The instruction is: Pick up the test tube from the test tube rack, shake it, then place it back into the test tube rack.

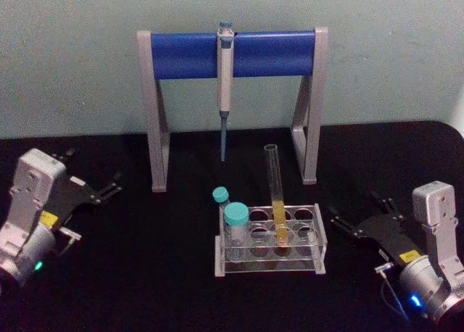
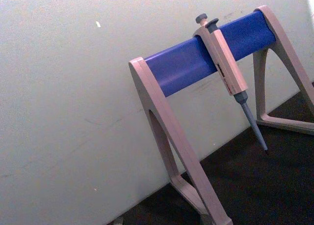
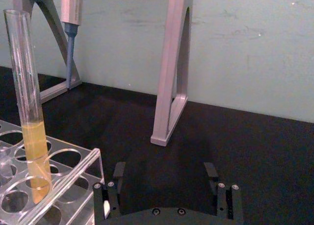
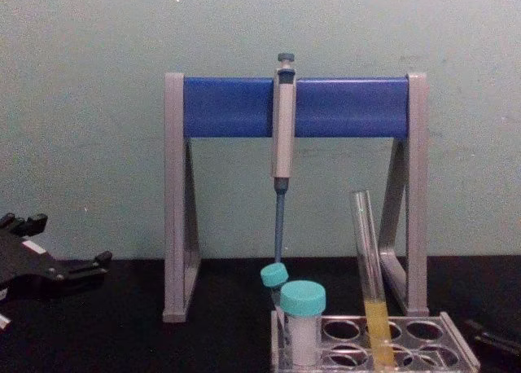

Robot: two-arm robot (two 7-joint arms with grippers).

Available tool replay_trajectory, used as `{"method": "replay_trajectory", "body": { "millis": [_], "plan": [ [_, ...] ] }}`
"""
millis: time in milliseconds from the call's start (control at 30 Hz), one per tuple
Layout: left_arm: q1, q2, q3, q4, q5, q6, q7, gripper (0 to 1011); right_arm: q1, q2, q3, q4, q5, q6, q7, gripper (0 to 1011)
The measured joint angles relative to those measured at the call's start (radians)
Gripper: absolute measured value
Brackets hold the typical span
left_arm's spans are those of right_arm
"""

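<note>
The test tube (image 1: pixel 276 194) stands upright in a middle hole of the clear test tube rack (image 1: pixel 270 265), with yellow-orange liquid in its lower part. My right gripper (image 1: pixel 360 210) rests open on the black table, just right of the rack, pointing toward it. In the right wrist view its open fingers (image 3: pixel 119 172) frame bare table, with the test tube (image 3: pixel 29 122) and rack (image 3: pixel 73 171) off to one side. My left gripper (image 1: pixel 93 174) lies open at the far left, well away from the rack. The chest view shows the test tube (image 4: pixel 370 267) leaning slightly in the rack (image 4: pixel 456 353).
Two teal-capped vials (image 1: pixel 235 220) stand in the rack's left holes. Behind the rack is a grey-legged stand (image 1: pixel 232 54) with a blue crossbar, and a pipette (image 1: pixel 225 78) hangs from it. A pale wall closes the back of the table.
</note>
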Motion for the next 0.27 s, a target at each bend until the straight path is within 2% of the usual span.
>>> {"method": "replay_trajectory", "body": {
  "millis": [267],
  "plan": [
    [0.0, 0.0, 0.0, 0.0, 0.0, 0.0, 0.0, 1010, 0.0, 0.0, 0.0, 0.0, 0.0, 0.0, 0.0, 1000]
  ]
}}
